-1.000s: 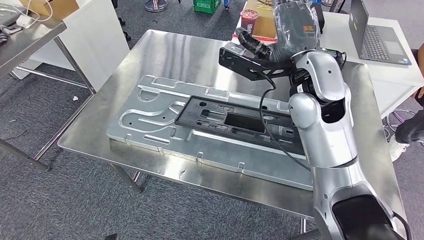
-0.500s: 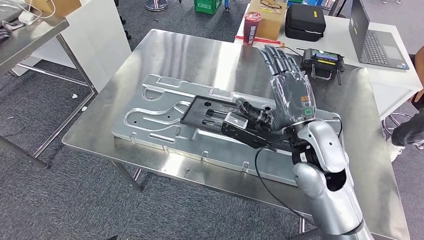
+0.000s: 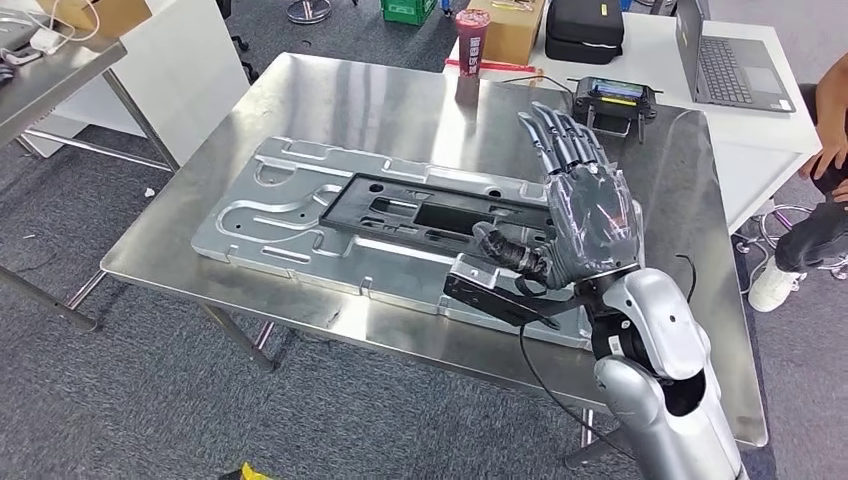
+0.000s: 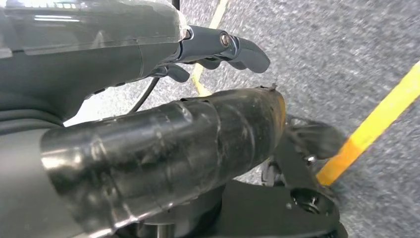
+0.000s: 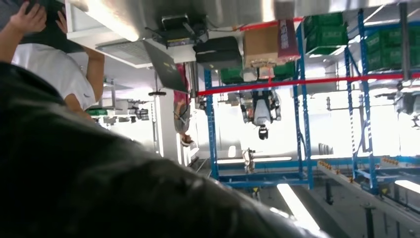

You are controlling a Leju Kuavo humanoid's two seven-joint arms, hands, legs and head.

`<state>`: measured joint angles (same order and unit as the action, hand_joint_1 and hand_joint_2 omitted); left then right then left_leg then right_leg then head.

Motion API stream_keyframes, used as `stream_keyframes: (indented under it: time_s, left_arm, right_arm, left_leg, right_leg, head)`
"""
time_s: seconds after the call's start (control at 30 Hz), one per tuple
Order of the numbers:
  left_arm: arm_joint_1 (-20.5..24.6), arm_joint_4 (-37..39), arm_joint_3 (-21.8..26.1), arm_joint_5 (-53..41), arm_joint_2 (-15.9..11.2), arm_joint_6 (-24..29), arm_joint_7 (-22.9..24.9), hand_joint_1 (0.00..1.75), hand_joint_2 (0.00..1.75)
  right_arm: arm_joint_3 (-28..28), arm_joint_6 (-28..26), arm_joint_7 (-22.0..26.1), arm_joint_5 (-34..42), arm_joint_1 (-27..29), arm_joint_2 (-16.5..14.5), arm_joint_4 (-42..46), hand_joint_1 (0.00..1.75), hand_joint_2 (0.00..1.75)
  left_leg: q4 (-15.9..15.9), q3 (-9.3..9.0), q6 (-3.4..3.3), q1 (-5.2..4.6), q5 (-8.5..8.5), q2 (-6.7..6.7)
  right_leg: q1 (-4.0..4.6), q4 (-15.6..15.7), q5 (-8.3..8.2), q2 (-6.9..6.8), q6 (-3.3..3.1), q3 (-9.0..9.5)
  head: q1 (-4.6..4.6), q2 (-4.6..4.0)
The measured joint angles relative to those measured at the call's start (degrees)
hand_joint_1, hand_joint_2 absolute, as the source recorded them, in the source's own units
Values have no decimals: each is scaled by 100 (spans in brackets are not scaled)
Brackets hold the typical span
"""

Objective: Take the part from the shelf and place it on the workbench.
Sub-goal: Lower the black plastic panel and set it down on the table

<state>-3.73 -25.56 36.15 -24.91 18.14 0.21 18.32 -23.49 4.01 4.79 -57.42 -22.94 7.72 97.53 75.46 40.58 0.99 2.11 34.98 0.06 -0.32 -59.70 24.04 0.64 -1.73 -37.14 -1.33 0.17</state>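
- The black part (image 3: 347, 218) lies flat in the recess of the silver plate (image 3: 255, 215) on the workbench (image 3: 300, 100), so I judge the placing done.
- The right hand (image 3: 590, 215) hangs over the plate's near right end, just beside the part's right end. Its fingers are straight and spread and it grips nothing.
- A black bracket (image 3: 495, 295) with a cable sits under the right hand's thumb. I take it for the wrist's own fitting, not a carried piece.
- The left hand (image 4: 99, 64) hangs over grey floor with a yellow line. Its fingers are loosely bent and stand apart from the thumb, with nothing between them.
- What seems left is little — drawing the right arm clear of the bench, and perhaps another trip to the shelf if more parts are wanted.
- A second ago the right hand was raised over the far side of the bench. Half a second ago it was already low over the plate, and now it sits a little nearer the bench's near edge, with the same open spread.
- The whole picture has slid between frames — that is the camera moving. The part keeps its place on the plate throughout.
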Motion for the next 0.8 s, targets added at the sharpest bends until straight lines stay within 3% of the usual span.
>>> stream_keyframes:
  time_s: [0.03, 0.07, 0.13, 0.2, 0.23, 0.3, 0.33, 0.43, 0.47, 0.5, 0.53, 0.6, 0.67, 0.73, 0.8]
  left_arm:
    - [0, -10, -16, 13, 0, 1, 4, 0, 0]
    - [-1, -24, -36, 38, 0, 2, 14, 0, 0]
    - [-2, -72, -100, 130, -5, 3, 56, 0, 0]
    - [-25, -122, -202, 249, -7, 5, 101, 0, 0]
    - [-48, -141, -261, 295, -3, 9, 114, 0, 0]
    - [-107, -171, -381, 340, 9, 15, 136, 0, 0]
    - [-135, -190, -441, 332, 14, 12, 145, 0, 0]
    - [-194, -271, -586, 198, 18, -50, 177, 0, 0]
    - [-206, -295, -616, 125, 18, -82, 192, 0, 0]
    - [-215, -315, -639, 39, 19, -121, 219, 0, 0]
    - [-223, -331, -663, -68, 19, -168, 260, 0, 0]
    - [-241, -362, -705, -358, 20, -297, 361, 0, 0]
    - [-270, -407, -729, -635, 28, -398, 427, 0, 0]
    - [-295, -438, -748, -781, 35, -437, 451, 0, 0]
    - [-313, -446, -772, -842, 34, -464, 466, 0, 0]
  right_arm:
    - [-5, 2, 4, 0, 13, 2, 9, 0, 0]
    - [-12, 3, 15, -2, 35, 5, 29, 0, 0]
    - [-44, -14, 73, -52, 157, 28, 130, 0, 0]
    - [-131, -122, 172, -198, 433, 98, 336, 0, 0]
    - [-196, -202, 227, -285, 601, 149, 463, 0, 0]
    - [-352, -363, 321, -430, 919, 274, 726, 0, 0]
    - [-432, -430, 359, -492, 1059, 338, 852, 0, 0]
    - [-754, -573, 432, -674, 1449, 520, 1174, 0, 0]
    - [-891, -587, 437, -715, 1569, 572, 1247, 0, 0]
    - [-1021, -569, 423, -741, 1687, 616, 1304, 0, 0]
    - [-1128, -533, 391, -762, 1820, 647, 1346, 0, 0]
    - [-1276, -556, 240, -863, 2199, 690, 1396, 0, 0]
    - [-1421, -829, -92, -987, 2633, 769, 1408, 0, 0]
    - [-1590, -1163, -599, -985, 2980, 923, 1414, 0, 0]
    - [-1756, -1353, -1043, -890, 3259, 1090, 1423, 0, 0]
  left_leg:
    - [-66, -141, -78, -55, -81, -2]
    - [-333, -389, -179, -118, -205, -5]
    - [-1173, -1043, -395, -256, -314, -5]
    - [-1726, -1422, -474, -341, -309, 5]
    - [-1824, -1450, -464, -354, -332, 10]
    - [-1905, -1403, -465, -328, -471, 25]
    - [-1939, -1360, -489, -309, -550, 42]
    - [-1965, -1146, -534, -282, -759, 78]
    - [-1952, -1055, -521, -276, -819, 84]
    - [-1929, -955, -501, -267, -876, 91]
    - [-1894, -850, -477, -252, -926, 99]
    - [-1792, -654, -420, -216, -1000, 103]
    - [-1694, -532, -346, -199, -1047, 86]
    - [-1663, -502, -265, -198, -1107, 76]
    - [-1642, -486, -188, -192, -1121, 72]
  right_leg:
    - [49, 0, -53, -1, -18, -66]
    - [94, -1, -107, 2, -33, -126]
    - [158, -5, -204, 4, -42, -210]
    - [176, 19, -298, -29, -14, -222]
    - [173, 42, -348, -48, 8, -216]
    - [159, 51, -341, -60, 70, -235]
    - [148, -41, -191, -51, 113, -278]
    - [52, -894, 645, -39, 265, -486]
    - [13, -1220, 789, -42, 308, -524]
    - [-20, -1433, 789, -45, 344, -502]
    - [-48, -1465, 671, -48, 377, -389]
    - [-90, -962, 431, -64, 430, 137]
    - [-73, -172, 551, -71, 405, 716]
    - [-29, 179, 695, -61, 310, 910]
    - [-45, 199, 613, -65, 197, 842]
  head:
    - [0, 0]
    - [1, 0]
    - [2, 0]
    - [5, 0]
    - [4, 0]
    - [1, 0]
    - [5, 0]
    - [15, 0]
    - [15, 0]
    - [15, 0]
    - [14, 0]
    - [15, 0]
    - [13, 0]
    - [16, 0]
    - [22, 0]
